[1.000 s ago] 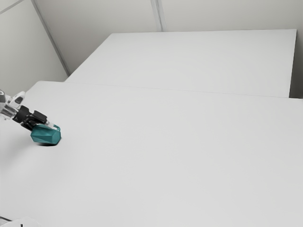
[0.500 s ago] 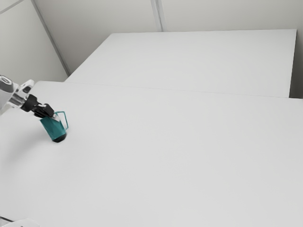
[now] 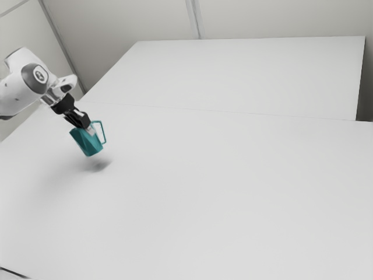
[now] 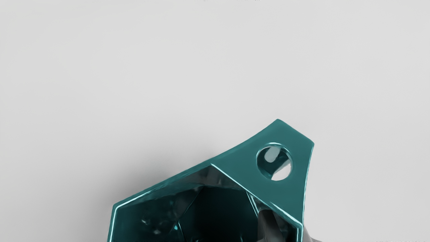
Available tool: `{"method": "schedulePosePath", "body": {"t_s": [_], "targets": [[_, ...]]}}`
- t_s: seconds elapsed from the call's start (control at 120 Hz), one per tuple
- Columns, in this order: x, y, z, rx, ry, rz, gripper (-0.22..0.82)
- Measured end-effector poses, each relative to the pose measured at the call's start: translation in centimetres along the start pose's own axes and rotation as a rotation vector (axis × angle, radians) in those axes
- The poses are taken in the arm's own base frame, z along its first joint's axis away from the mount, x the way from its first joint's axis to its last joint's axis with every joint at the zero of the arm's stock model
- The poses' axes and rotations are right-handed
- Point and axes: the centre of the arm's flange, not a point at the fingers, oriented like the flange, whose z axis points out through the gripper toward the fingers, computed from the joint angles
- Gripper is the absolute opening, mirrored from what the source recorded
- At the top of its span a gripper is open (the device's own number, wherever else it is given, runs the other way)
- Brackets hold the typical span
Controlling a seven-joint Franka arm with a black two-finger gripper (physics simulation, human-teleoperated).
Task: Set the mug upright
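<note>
My black two-finger gripper [image 3: 90, 130] is closed on the teal, faceted mug [image 3: 86, 143], pinching its wall near the handle [image 3: 104, 133]: one finger [image 4: 269, 227] stands inside the cup, the other against the outside. The mug is off the white, flat table [image 3: 233, 192], near the exterior view's left edge, with its shadow [image 3: 97, 166] apart below it. It is tilted, not fully upright; its base leans toward the exterior view's right, and the handle is on that side too.
</note>
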Motion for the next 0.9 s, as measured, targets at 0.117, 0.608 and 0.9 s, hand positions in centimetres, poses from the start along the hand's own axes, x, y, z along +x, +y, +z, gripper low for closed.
{"method": "schedulePosePath", "body": {"t_s": [0.117,0.608,0.9], "targets": [[3.0,5.6,1.2,0.144,-0.084,0.086,-0.18],[2.2,22.6,6.5,0.493,-0.12,0.015,-0.18],[1.5,24.6,11.1,0.491,-0.113,-0.181,-0.18]]}}
